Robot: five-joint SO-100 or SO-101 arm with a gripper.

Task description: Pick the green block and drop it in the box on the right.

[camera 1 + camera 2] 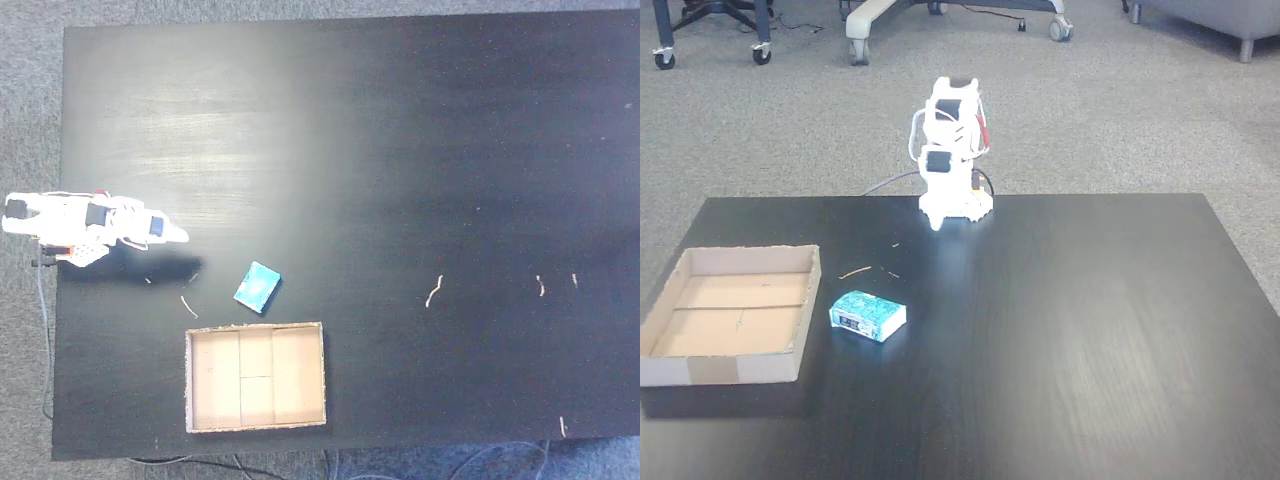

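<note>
The green block lies flat on the black table, just above the box's top wall in this fixed view, and to the right of the box in the other, where the green block shows a paler edge. The tan cardboard box is empty, its seamed floor bare; in the other fixed view the box sits at the table's left front. My white arm is folded at the table's edge. The gripper hangs well away from the block with its fingers together and nothing in them; it is the same gripper that points down at the table's far edge.
Thin pale scraps lie scattered on the black table, and a few twigs lie between arm and block. Grey carpet surrounds the table. Chair wheels stand far behind the arm.
</note>
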